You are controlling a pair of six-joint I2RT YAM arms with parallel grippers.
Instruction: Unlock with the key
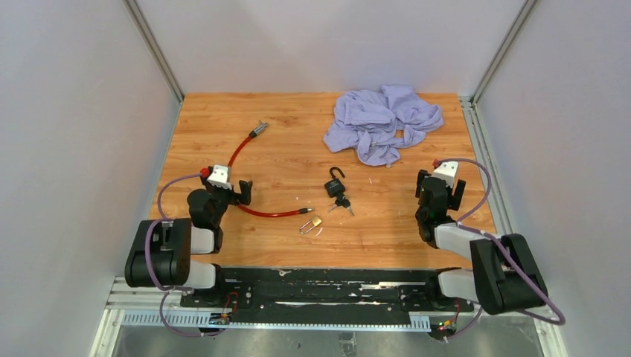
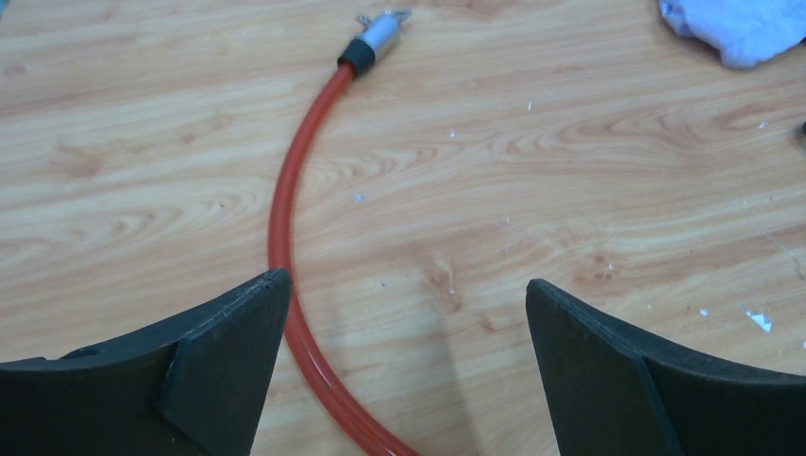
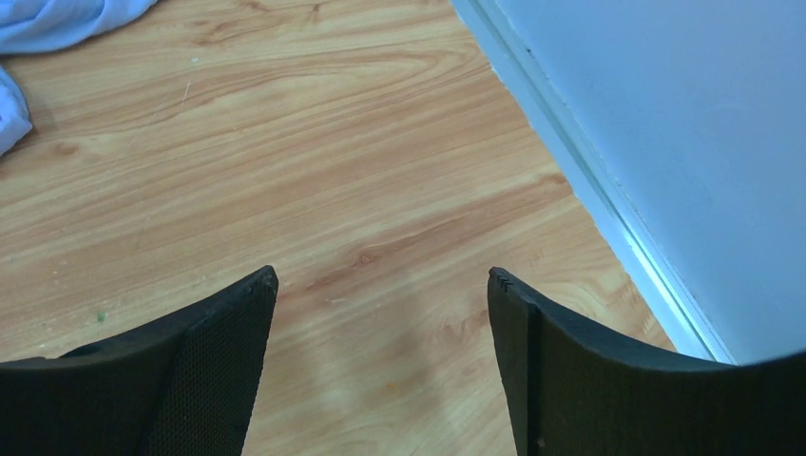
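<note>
A black padlock (image 1: 336,186) lies mid-table with its black shackle pointing away from me. A bunch of keys (image 1: 344,206) sits at its near end; I cannot tell if one is in the keyhole. A small brass padlock (image 1: 312,222) lies just in front, by the end of a red cable (image 1: 239,151). My left gripper (image 1: 236,192) is open and empty over the cable (image 2: 285,218), which runs beside its left finger (image 2: 228,332). My right gripper (image 1: 440,190) is open and empty (image 3: 380,304) over bare wood, right of the padlock. Neither wrist view shows the padlock.
A crumpled lilac cloth (image 1: 384,123) lies at the back right; its edges show in the left wrist view (image 2: 741,28) and the right wrist view (image 3: 57,19). The cable's metal end (image 2: 380,33) points to the back. A white wall (image 3: 665,142) bounds the right side.
</note>
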